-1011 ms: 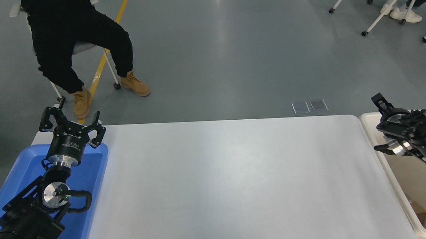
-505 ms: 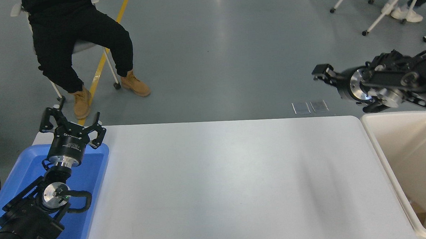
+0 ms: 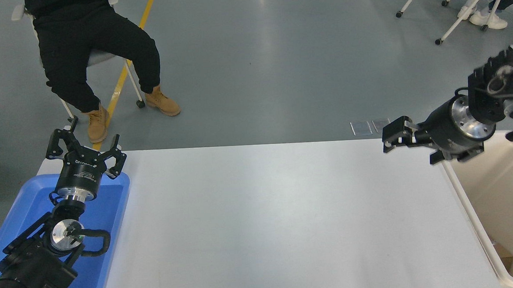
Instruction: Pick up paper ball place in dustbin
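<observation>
The cream dustbin [image 3: 473, 214] stands off the table's right end. Deep in its near corner lies a tan-brown cardboard box [image 3: 501, 254], partly hidden by the rim. My right gripper [image 3: 390, 137] hangs over the table's far right corner, left of the bin, pointing nearly straight down. It looks open and holds nothing. Parked at the lower left, my left gripper [image 3: 86, 142] stands open and empty above the blue tray's far end.
A shallow blue tray [image 3: 110, 204] sits at the left end of the white table [image 3: 264, 214], under my left arm. A person [image 3: 93, 51] sits on a chair beyond the far left corner. Another wheeled chair [image 3: 464, 1] is at the top right.
My right arm rose out of the dustbin's mouth, swung up and leftward, then came down so its gripper points down over the table's far right corner. The left arm stayed still.
</observation>
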You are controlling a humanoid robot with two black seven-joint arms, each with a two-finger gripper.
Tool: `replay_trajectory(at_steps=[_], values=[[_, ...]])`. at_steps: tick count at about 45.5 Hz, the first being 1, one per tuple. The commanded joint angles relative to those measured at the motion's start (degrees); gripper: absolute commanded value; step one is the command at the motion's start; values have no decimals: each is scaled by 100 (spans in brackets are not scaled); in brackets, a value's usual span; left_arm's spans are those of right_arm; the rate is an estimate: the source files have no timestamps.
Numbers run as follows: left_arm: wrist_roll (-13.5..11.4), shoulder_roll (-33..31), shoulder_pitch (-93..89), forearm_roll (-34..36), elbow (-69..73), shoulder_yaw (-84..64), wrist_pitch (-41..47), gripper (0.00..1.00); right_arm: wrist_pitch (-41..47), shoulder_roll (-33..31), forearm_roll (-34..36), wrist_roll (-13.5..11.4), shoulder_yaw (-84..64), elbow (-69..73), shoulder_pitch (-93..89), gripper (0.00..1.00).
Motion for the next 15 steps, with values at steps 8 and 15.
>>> replay_trajectory(at_steps=[8,15], values=[[1,0,1,1,0,0,8,99,485,366,-53,-4,-106,360,611,100],[1,0,1,1,0,0,8,99,494,375,-53,4,-88,360,629,100]])
